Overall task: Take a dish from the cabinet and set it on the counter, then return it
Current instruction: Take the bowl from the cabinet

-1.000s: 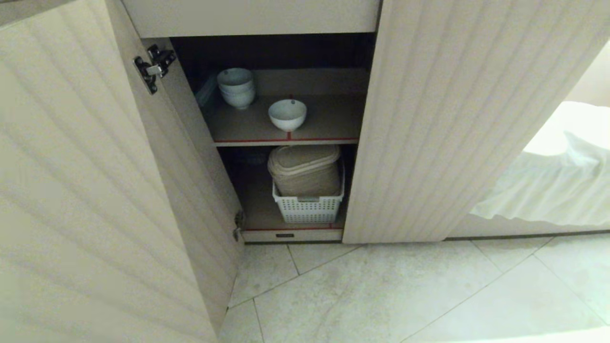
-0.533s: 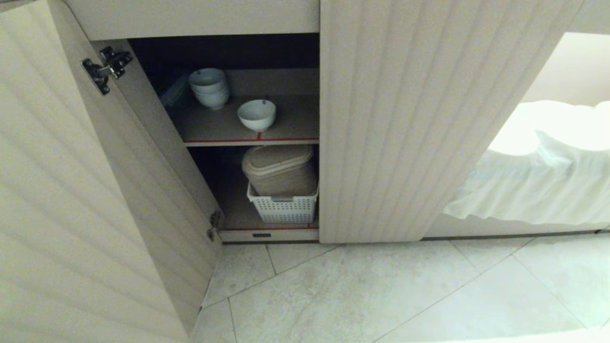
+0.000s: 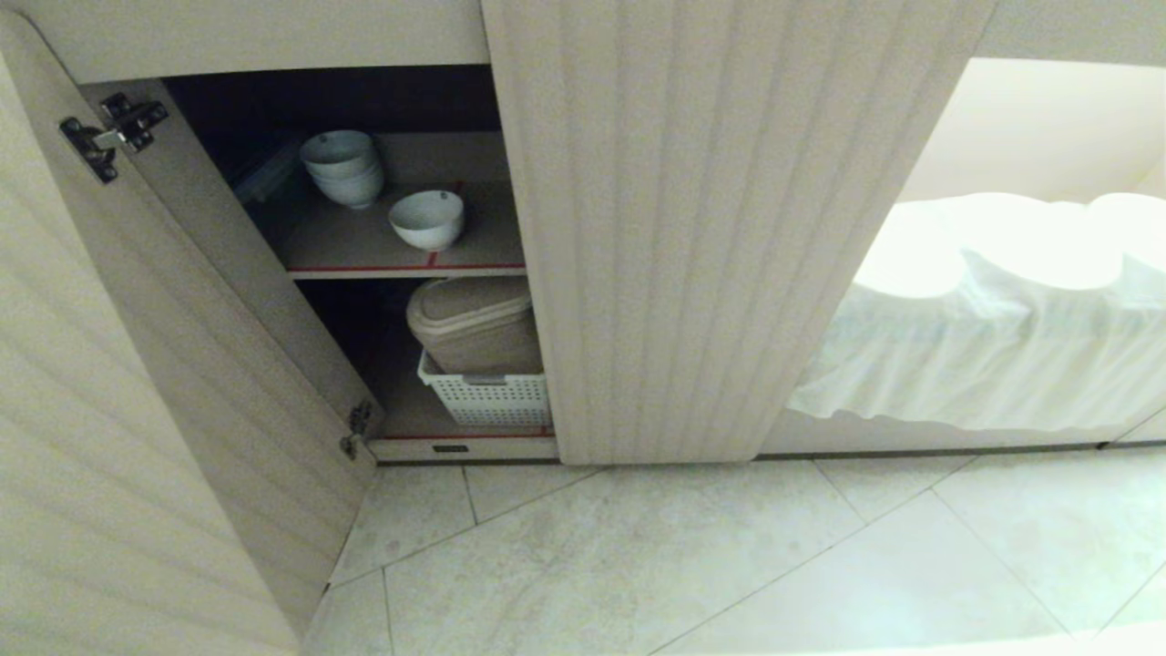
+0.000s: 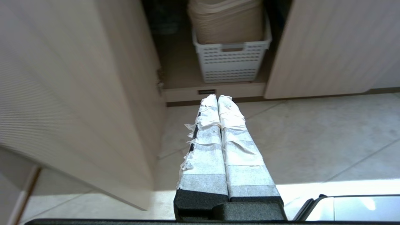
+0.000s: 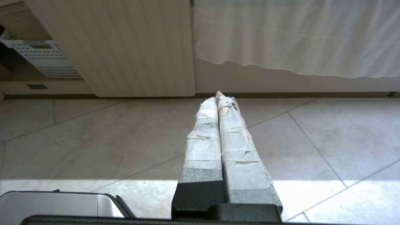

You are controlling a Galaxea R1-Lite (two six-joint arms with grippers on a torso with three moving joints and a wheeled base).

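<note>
Dish: small round plain white glossy bowl (image 3: 426,219) is sitting upright on the upper shelf (image 3: 364,246) of the low beige fluted cabinet (image 3: 692,228), near the shelf's red-taped front edge, untouched.
Landmark neighbours: a stack of similar white bowls (image 3: 342,169) is standing behind the dish, deeper in and towards the hinged side; a white perforated basket (image 3: 485,399) holding a beige lidded bin (image 3: 474,323) is sitting on the lower shelf, under the dish.
Left gripper (image 4: 217,97): paper-wrapped fingers are pressed together, holding nothing; it is hanging low before the cabinet's base, below the dish and facing the basket.
Right gripper (image 5: 218,97): fingers likewise pressed together and empty; it is before the cloth-draped section, just past the closed door's far edge.
Nearer arm: judging by the wrist views, the left.
Direction of reach: the dish is lying above and further in than the left gripper.
Edges: the open fluted door (image 3: 137,410) is flanking one side of the dish, the closed door the other; the opening is narrow.
Open room: bare shelf around the dish, with headroom above its rim.
</note>
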